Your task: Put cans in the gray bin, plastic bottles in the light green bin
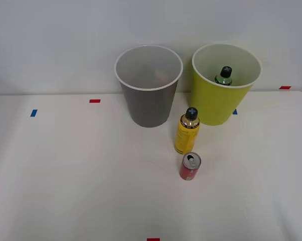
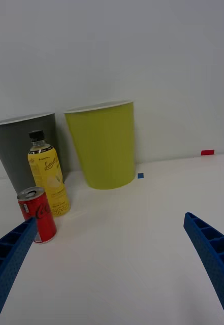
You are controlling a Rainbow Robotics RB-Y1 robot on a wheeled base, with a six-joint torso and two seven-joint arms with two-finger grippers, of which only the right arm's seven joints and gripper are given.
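My right gripper (image 2: pixel 109 264) hangs low over the table, its blue fingers spread wide and empty. The red can (image 2: pixel 37 214) stands upright well ahead of the fingers, just in front of the yellow bottle (image 2: pixel 48 179). I judge I should centre on the can alone, then carry it to the gray bin (image 1: pixel 148 85).

Two tall tapered bins stand side by side near the far edge of the white table (image 1: pixel 65 191): gray plastic bin (image 1: pixel 148 100) left, yellow-green plastic bin (image 1: pixel 221 103) right. Dark green black-capped bottle (image 1: pixel 223 76) upright inside the yellow-green bin. Yellow black-capped plastic bottle (image 1: pixel 186 134) upright before the gap between bins. Short red can (image 1: pixel 190 167) just before that bottle, toward the near edge.
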